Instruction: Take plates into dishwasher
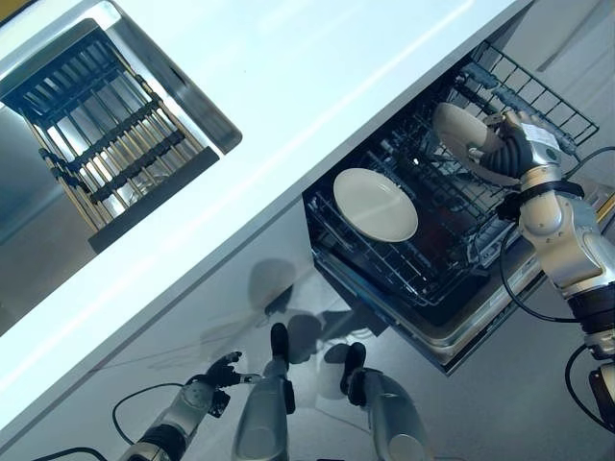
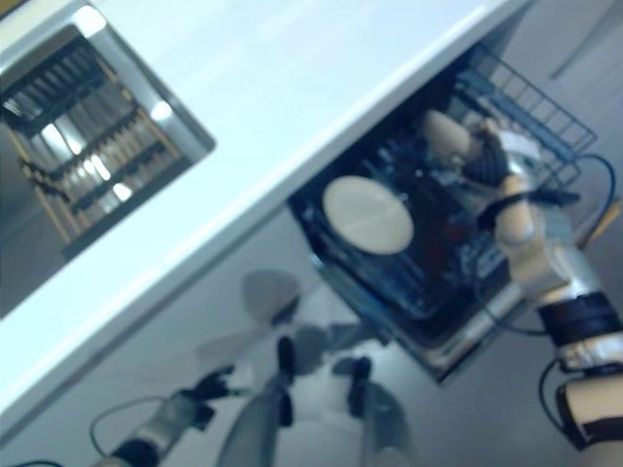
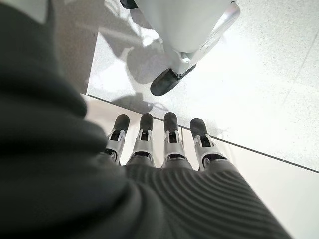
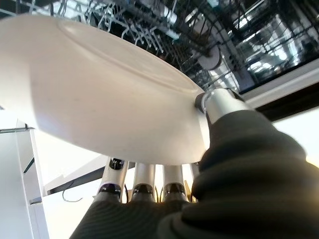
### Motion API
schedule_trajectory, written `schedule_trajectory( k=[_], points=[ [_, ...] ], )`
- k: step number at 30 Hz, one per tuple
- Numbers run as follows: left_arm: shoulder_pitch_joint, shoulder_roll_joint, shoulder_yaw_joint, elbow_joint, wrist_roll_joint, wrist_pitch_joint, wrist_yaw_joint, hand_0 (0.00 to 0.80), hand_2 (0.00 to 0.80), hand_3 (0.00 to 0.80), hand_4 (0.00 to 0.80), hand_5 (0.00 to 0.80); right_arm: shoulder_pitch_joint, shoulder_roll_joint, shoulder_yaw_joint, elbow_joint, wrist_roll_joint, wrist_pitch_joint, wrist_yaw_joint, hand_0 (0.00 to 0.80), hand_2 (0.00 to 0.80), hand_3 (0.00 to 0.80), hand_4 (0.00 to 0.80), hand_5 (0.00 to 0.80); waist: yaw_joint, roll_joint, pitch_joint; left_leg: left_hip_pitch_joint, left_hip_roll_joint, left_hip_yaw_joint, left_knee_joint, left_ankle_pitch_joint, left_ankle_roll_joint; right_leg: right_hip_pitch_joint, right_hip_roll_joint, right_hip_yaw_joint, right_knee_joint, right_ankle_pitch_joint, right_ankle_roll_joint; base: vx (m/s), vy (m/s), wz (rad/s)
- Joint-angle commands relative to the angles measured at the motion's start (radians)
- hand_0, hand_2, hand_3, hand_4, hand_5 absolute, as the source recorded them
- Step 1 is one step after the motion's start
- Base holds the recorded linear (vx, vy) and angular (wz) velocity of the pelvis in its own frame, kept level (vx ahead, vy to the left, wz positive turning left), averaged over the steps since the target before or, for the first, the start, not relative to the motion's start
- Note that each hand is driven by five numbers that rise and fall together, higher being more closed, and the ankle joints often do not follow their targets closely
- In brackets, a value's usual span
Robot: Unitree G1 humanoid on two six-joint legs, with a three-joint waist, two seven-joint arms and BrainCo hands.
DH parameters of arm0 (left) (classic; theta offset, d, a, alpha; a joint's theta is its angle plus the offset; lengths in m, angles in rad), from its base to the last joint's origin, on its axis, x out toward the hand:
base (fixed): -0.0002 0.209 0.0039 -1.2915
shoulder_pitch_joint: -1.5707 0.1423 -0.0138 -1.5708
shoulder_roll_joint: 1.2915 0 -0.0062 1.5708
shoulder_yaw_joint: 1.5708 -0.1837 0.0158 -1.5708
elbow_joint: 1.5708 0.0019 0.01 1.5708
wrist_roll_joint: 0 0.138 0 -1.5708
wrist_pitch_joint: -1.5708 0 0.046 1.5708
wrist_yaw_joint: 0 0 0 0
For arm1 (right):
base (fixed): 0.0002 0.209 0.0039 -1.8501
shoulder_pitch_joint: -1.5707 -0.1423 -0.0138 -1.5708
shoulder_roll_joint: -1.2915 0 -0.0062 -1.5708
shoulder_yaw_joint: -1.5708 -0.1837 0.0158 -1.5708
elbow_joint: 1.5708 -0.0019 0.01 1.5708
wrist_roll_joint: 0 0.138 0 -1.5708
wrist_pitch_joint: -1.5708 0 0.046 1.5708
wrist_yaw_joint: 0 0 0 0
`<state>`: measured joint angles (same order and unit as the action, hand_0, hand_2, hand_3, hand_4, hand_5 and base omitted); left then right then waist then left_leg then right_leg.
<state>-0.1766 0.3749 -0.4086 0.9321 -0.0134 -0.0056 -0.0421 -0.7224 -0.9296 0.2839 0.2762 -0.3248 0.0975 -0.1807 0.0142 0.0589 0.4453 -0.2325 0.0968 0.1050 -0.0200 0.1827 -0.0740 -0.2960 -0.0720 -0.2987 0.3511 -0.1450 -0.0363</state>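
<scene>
My right hand [image 1: 514,146] holds a white plate [image 1: 459,131] over the far right part of the pulled-out dishwasher rack [image 1: 538,96]. In the right wrist view the plate [image 4: 99,89] lies pinched between the thumb [image 4: 219,102] and the fingers [image 4: 144,184] underneath. A second white plate [image 1: 375,205] stands tilted in the rack's near left part, also seen as the pale plate [image 2: 367,214] in the right eye view. My left hand [image 1: 219,372] hangs low by the floor, fingers [image 3: 169,134] straight and holding nothing.
A long white counter [image 1: 288,125] runs diagonally above the dishwasher. A sink with a dark drying rack [image 1: 110,134] is set into its left end. The open dishwasher door [image 1: 461,331] juts out below the rack.
</scene>
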Motion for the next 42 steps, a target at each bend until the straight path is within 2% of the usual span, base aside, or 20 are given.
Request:
schedule_trajectory(
  k=[1,12,21,30,42],
  points=[
    [0.043,0.027,0.037,0.009,0.022,-0.003,-0.004,0.000,0.000,0.000,0.000,0.000,-0.026,-0.059,-0.053,-0.121,-0.008,-0.040,-0.026,0.800,0.800,0.800,0.800,0.800,-0.004,-0.080,-0.015,0.093,-0.083,0.064,-0.011,-0.180,0.067,0.159,0.093,-0.004,-0.294,0.054,0.016,0.000,0.000,0.00],
    [0.030,0.017,0.033,0.024,0.023,-0.001,-0.001,0.000,0.000,0.000,0.000,0.000,-0.042,0.001,-0.044,-0.148,0.072,0.016,0.041,0.800,0.800,0.800,0.800,0.800,-0.002,-0.083,-0.013,0.090,-0.084,0.065,-0.006,-0.180,0.066,0.164,0.094,-0.001,-0.304,0.057,0.015,0.000,0.000,0.00],
    [0.007,0.009,0.011,0.030,0.017,0.000,0.005,0.000,0.000,0.000,0.000,0.000,-0.106,0.068,0.002,-0.051,0.127,0.029,0.061,0.800,0.800,0.800,0.800,0.800,0.014,-0.072,-0.002,0.077,-0.087,0.061,0.000,-0.179,0.063,0.162,0.091,-0.010,-0.310,0.060,0.012,0.000,0.000,0.00],
    [-0.005,0.011,-0.006,0.020,0.005,0.004,0.002,0.000,0.000,0.000,0.000,0.000,-0.163,0.087,0.042,0.038,0.180,0.056,0.054,0.800,0.800,0.800,0.800,0.800,0.024,-0.059,0.008,0.067,-0.091,0.059,-0.005,-0.173,0.060,0.151,0.088,-0.019,-0.310,0.061,0.012,0.000,0.000,0.00],
    [-0.023,0.007,-0.023,0.017,-0.014,-0.001,0.003,0.000,0.000,0.000,0.000,0.000,-0.198,0.100,0.075,0.147,0.202,0.053,0.035,0.800,0.800,0.800,0.800,0.800,0.029,-0.039,0.023,0.047,-0.096,0.055,-0.004,-0.166,0.059,0.122,0.079,-0.027,-0.292,0.060,0.011,0.000,0.000,0.00]
  ],
)
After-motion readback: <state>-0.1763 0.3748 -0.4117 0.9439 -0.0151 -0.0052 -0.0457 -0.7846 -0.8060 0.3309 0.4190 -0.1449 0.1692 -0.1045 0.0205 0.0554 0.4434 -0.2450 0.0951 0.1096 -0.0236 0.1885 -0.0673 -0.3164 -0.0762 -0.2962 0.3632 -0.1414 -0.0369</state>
